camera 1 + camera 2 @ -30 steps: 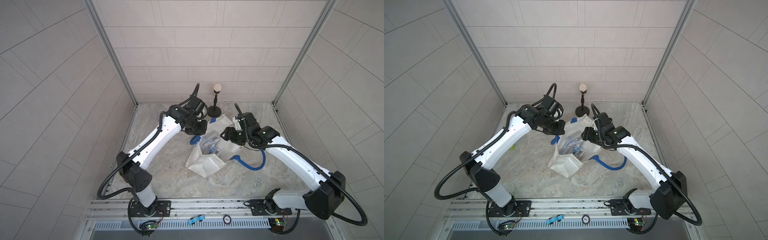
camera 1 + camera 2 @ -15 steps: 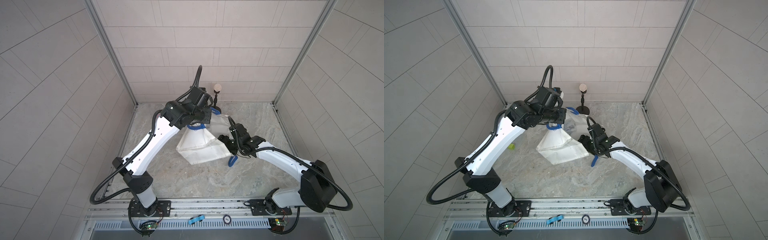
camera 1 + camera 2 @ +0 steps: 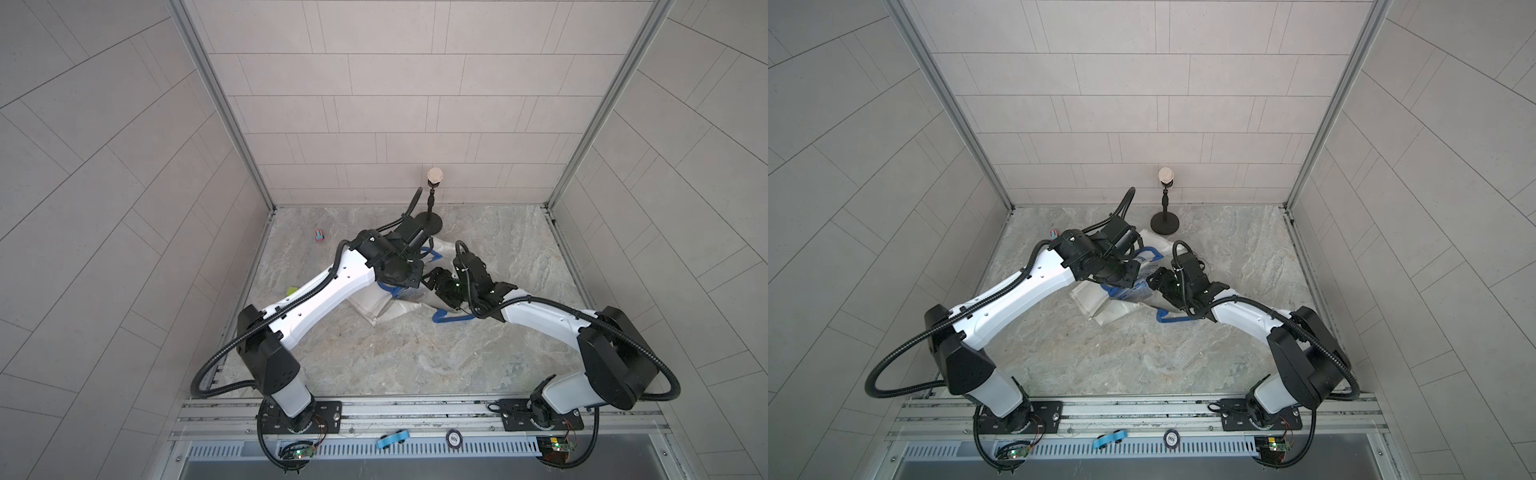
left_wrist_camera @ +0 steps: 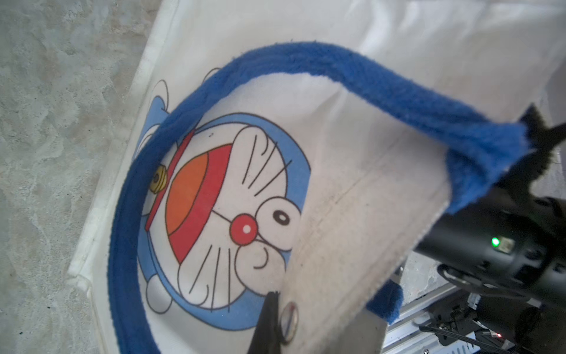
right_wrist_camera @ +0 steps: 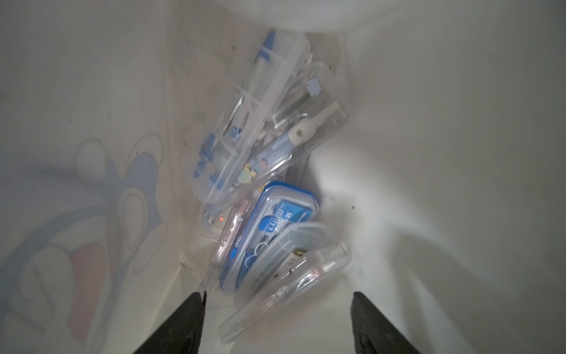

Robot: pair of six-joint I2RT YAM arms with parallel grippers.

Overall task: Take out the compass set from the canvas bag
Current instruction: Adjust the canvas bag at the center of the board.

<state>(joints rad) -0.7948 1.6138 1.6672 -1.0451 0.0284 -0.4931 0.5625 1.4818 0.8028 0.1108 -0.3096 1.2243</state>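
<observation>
The right tool (image 5: pixel 275 325), jaws apart and empty, reaches into the canvas bag (image 5: pixel 428 153), whose rim the left tool (image 4: pixel 275 318) clamps. The compass set (image 5: pixel 294 128) lies deep inside among other clear cases (image 5: pixel 275 233), not yet gripped. Grasping it and lifting it out remain.

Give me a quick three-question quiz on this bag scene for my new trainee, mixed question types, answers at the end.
1. True or false: the right gripper is shut.
2. What does the left gripper pinch? A) a pen B) the rim of the canvas bag beside its metal snap C) nothing
3. Fill in: the compass set, in its clear case, lies ___ the bag.
Key: 1 false, the right gripper stands open; 2 B; 3 inside.
</observation>
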